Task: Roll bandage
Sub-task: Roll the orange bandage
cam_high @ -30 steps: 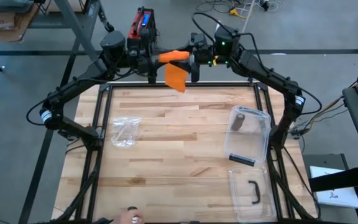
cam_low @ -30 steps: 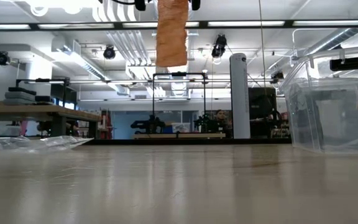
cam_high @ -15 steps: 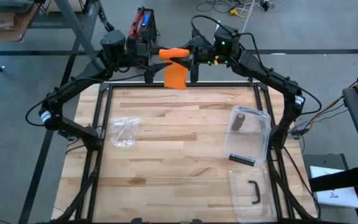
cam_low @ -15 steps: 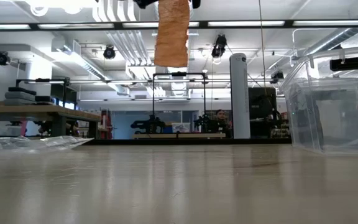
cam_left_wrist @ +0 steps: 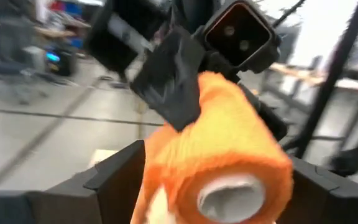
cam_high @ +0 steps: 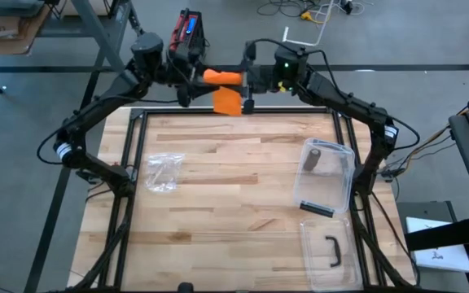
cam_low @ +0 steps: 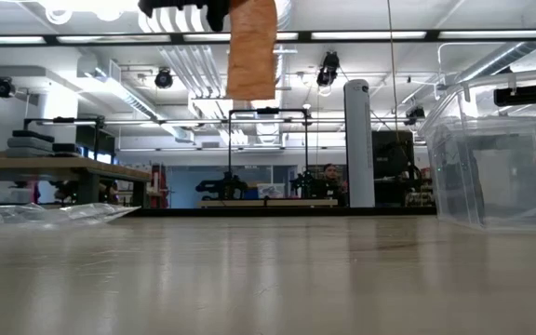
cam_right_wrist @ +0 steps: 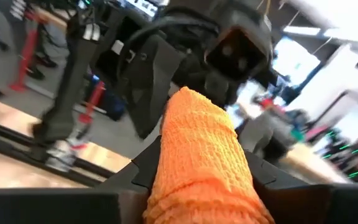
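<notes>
With the right pincer (cam_high: pixel 247 80) gripping the roll (cam_high: pixel 221 77) and the left pincer (cam_high: pixel 187 79) released around it, keep the tail (cam_high: pixel 227 101) taut.

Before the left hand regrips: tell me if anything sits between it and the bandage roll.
Nothing visible does. The orange bandage roll sits directly between the left hand and the right hand, loose tail hanging free.

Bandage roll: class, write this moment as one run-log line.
bandage roll: held in air between both arms, tail hanging | right gripper: gripping roll | left gripper: open at roll | clear bin: on table
</notes>
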`<state>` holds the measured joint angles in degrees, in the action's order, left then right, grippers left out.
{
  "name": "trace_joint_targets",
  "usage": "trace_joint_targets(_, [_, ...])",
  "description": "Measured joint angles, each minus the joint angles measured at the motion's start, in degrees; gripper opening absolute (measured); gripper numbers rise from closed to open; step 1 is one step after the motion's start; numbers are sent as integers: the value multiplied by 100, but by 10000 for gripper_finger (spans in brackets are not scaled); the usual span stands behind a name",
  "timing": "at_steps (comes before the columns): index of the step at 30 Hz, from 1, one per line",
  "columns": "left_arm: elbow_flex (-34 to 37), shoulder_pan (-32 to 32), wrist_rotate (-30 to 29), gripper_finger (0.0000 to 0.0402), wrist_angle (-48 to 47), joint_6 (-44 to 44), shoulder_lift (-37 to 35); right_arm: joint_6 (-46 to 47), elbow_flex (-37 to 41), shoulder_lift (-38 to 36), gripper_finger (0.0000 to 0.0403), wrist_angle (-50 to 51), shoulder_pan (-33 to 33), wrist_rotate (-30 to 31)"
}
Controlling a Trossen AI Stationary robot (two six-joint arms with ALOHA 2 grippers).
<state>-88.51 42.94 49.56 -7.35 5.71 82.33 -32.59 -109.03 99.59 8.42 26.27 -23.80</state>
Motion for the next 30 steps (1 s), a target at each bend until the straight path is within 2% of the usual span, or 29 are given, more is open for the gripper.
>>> trace_joint_targets(3, [0,82,486,276,211,398,78,-487,4,0,112,-60,-117,333])
trace_joint_targets(6, [0,123,714,268,430,575,126,-744,8,0,111,-44,-191,579])
trace_joint_targets(13, [0,141,755,245,543,684,142,-950,49,-1,110,-56,-202,598])
trace_joint_targets(19, [0,141,756,218,792,1497,273,-1307,155,-2,116,-61,-202,604])
trace_joint_targets(24, [0,148,723,181,943,1943,430,-1593,203,-1,122,-80,-198,816])
trace_joint_targets(30, [0,157,830,132,1048,1776,452,-1377,208,-4,123,-20,-208,1088])
